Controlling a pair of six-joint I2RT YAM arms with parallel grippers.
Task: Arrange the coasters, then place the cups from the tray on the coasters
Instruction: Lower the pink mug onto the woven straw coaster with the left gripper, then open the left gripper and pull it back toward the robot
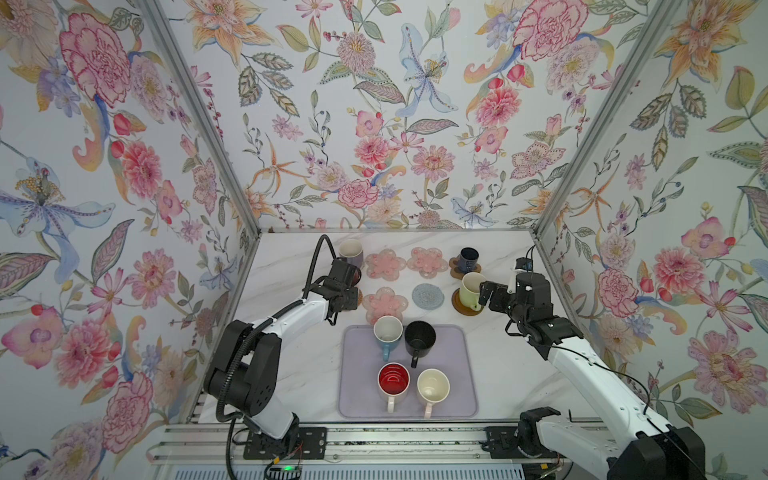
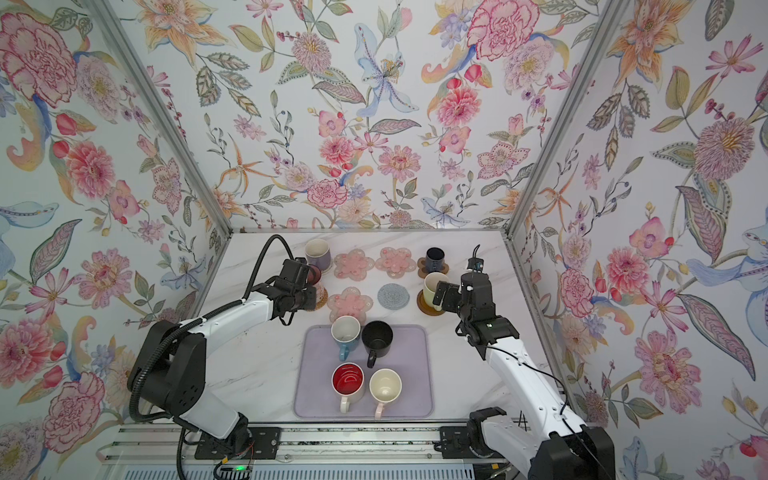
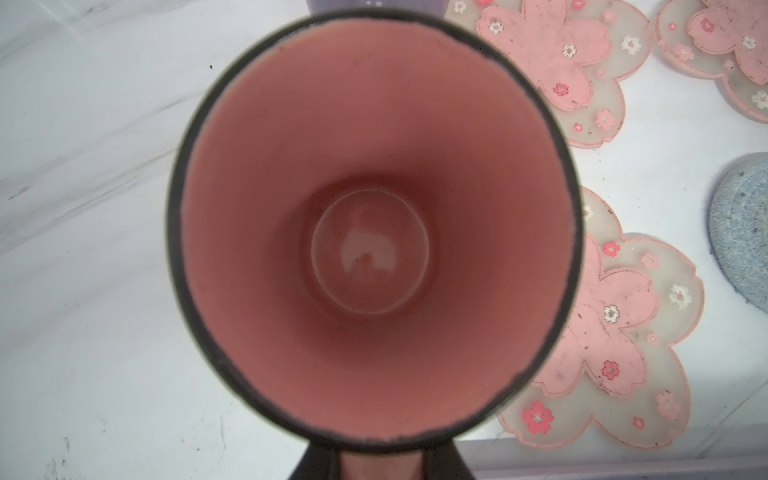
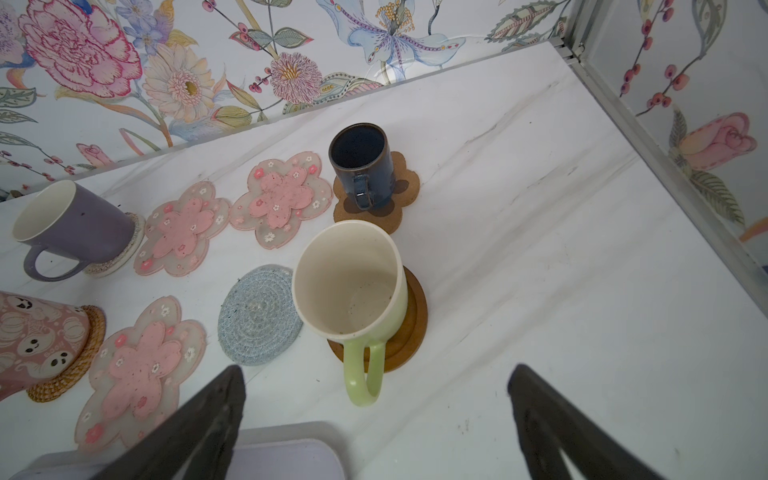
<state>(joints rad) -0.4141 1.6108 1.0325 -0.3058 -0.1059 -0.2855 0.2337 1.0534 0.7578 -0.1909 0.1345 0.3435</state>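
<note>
My left gripper [image 3: 382,465] is shut on the handle of the pink cup [image 3: 374,232], which stands on the woven rattan coaster [image 4: 68,374] at the left. My right gripper [image 4: 378,370] is open just to the right of the light green cup [image 1: 471,286] on the wooden disc coaster [image 4: 411,324], touching nothing. The navy cup [image 1: 468,257] sits on the paw coaster [image 4: 399,195]. The lavender cup [image 1: 351,251] is on a beaded coaster [image 4: 124,253]. The tray [image 1: 449,395] holds the blue [image 1: 387,334], black [image 1: 419,338], red-inside [image 1: 393,382] and cream [image 1: 433,386] cups.
Three pink flower coasters [image 1: 384,264] [image 1: 427,262] [image 1: 384,305] and the grey knitted coaster [image 1: 428,295] lie bare between the two arms. Floral walls close in the marble table on the left, back and right.
</note>
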